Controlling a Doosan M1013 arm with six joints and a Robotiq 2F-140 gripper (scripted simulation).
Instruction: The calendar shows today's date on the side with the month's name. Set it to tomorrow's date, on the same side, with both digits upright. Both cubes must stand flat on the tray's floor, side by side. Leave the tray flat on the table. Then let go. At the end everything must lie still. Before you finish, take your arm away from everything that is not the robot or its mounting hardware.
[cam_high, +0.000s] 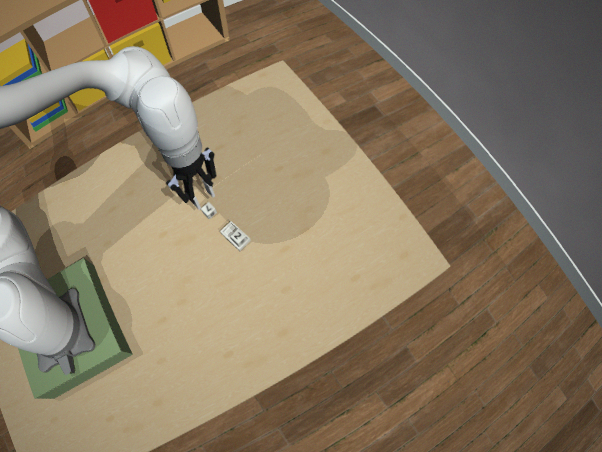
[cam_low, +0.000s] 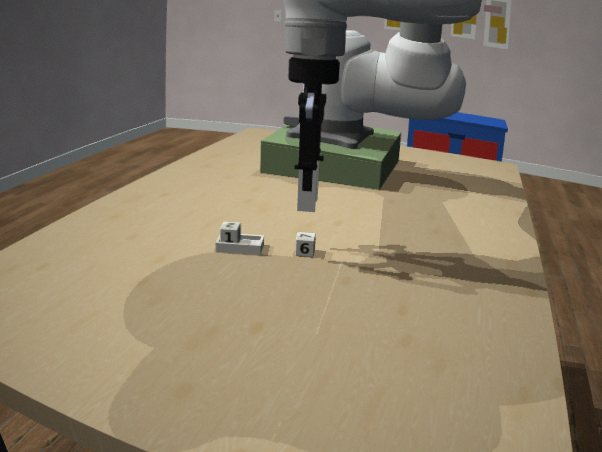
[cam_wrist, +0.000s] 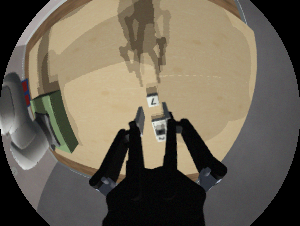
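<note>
A small grey calendar tray (cam_high: 225, 230) (cam_low: 253, 244) lies flat on the table. One white cube (cam_high: 238, 237) (cam_low: 230, 234) stands in one half of it, with a 2 on top and a 1 on its side. The tray's other half is empty. The second cube (cam_high: 209, 210) (cam_low: 305, 245) (cam_wrist: 154, 101) stands alone on the table just beside the tray, showing a 6 on its side. My gripper (cam_high: 202, 198) (cam_low: 306, 199) (cam_wrist: 153, 109) hangs above the loose cube with its fingers pointing down. The fingers are narrowed, a gap stays between them, and they hold nothing.
The arm's green base block (cam_high: 107, 320) (cam_low: 330, 162) stands at the middle of one table edge. A shelf with coloured bins (cam_high: 125, 25) is beyond the table, and a blue and red chest (cam_low: 457, 135) stands by the wall. The table edges are far from the tray.
</note>
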